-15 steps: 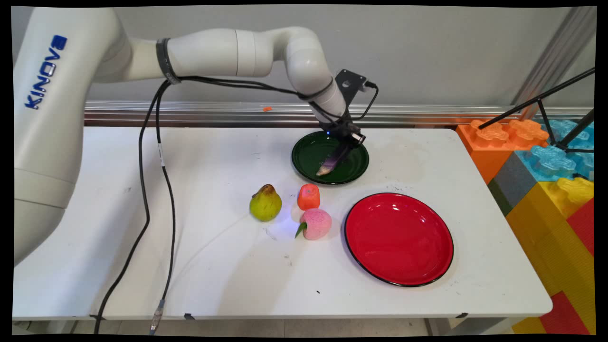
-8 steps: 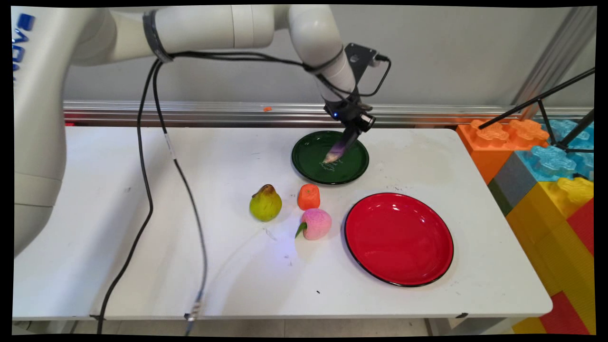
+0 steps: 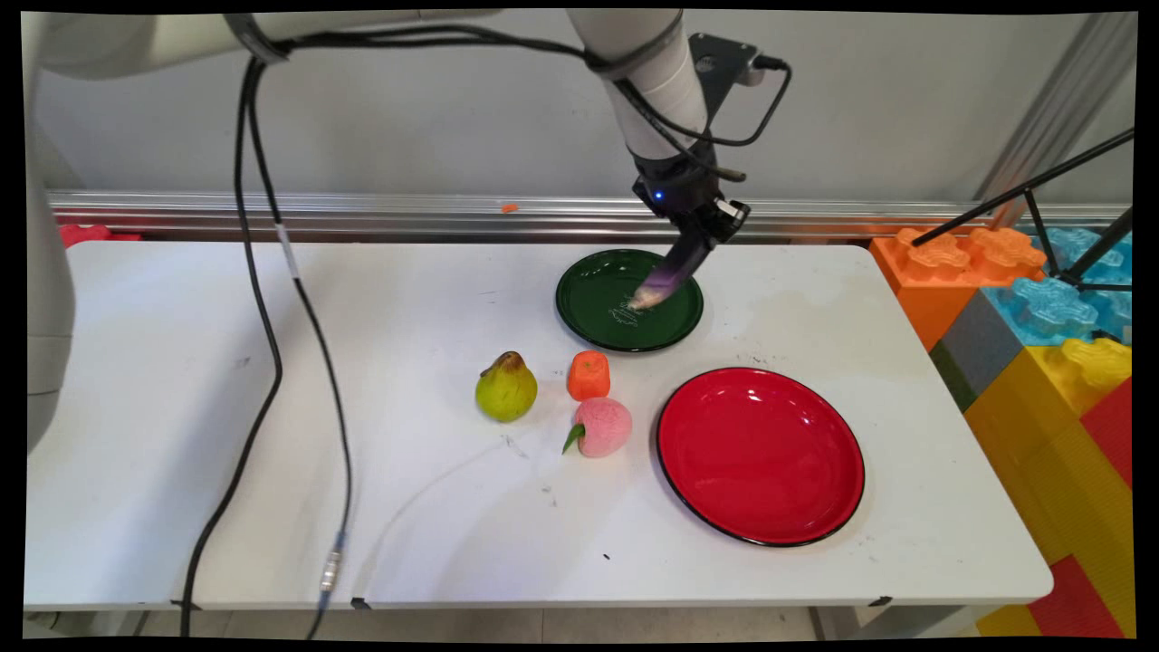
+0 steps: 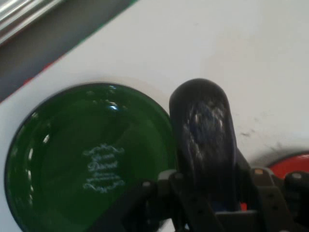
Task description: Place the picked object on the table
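The black fingers (image 3: pixel 697 237) are closing on the upper end of a purple eggplant (image 3: pixel 668 274), gripping it tight and holding it clear of the tabletop (image 3: pixel 181 435). The eggplant is hanging at a slant above the right part of a green plate (image 3: pixel 598 312), its pale tip pointing down toward the white lettering at the plate's centre. In the hand view the eggplant (image 4: pixel 205 145) is rising dark and rounded between the fingers (image 4: pixel 212 205), with the green plate (image 4: pixel 58 159) lying just to its left and a sliver of a red plate (image 4: pixel 289 164) showing at the right edge.

Nearer the camera, a red plate (image 3: pixel 761 453) is sitting to the right on the white tabletop. To the left of it an orange fruit (image 3: pixel 589 374) is standing just behind a pink peach (image 3: pixel 601 426), the two nearly touching, and a green pear (image 3: pixel 506 388) is resting near them, farther left. Black cables (image 3: pixel 263 362) are hanging from the arm down across the tabletop's left half. Coloured building blocks (image 3: pixel 1041 299) are standing beyond the right end of the tabletop.
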Tool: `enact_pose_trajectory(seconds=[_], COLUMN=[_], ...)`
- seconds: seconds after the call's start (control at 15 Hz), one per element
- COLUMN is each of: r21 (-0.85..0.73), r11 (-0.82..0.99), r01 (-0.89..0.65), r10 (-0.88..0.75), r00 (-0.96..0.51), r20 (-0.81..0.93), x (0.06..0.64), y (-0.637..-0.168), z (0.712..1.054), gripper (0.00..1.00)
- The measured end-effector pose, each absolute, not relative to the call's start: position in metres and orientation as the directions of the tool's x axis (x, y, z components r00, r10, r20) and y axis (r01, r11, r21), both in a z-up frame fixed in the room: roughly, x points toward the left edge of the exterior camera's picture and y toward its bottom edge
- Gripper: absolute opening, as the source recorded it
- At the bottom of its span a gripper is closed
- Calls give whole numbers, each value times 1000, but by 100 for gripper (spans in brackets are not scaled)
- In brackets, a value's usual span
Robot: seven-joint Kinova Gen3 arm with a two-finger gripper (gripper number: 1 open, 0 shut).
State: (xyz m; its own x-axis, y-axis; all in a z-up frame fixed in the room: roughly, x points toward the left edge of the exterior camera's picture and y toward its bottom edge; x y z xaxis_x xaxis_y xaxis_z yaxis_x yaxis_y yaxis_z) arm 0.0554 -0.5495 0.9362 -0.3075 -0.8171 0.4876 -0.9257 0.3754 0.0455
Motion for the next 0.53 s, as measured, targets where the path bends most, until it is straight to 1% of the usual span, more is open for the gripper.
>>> enact_pose_trajectory(seconds=[0.27, 0.53], r21=[64, 76], r11=[443, 506], r01=[-894, -859], r10=[-815, -803], r00=[-371, -437], r20=[446, 406], x=[47, 45], y=[-504, -469], z=[963, 973], gripper=[0, 0])
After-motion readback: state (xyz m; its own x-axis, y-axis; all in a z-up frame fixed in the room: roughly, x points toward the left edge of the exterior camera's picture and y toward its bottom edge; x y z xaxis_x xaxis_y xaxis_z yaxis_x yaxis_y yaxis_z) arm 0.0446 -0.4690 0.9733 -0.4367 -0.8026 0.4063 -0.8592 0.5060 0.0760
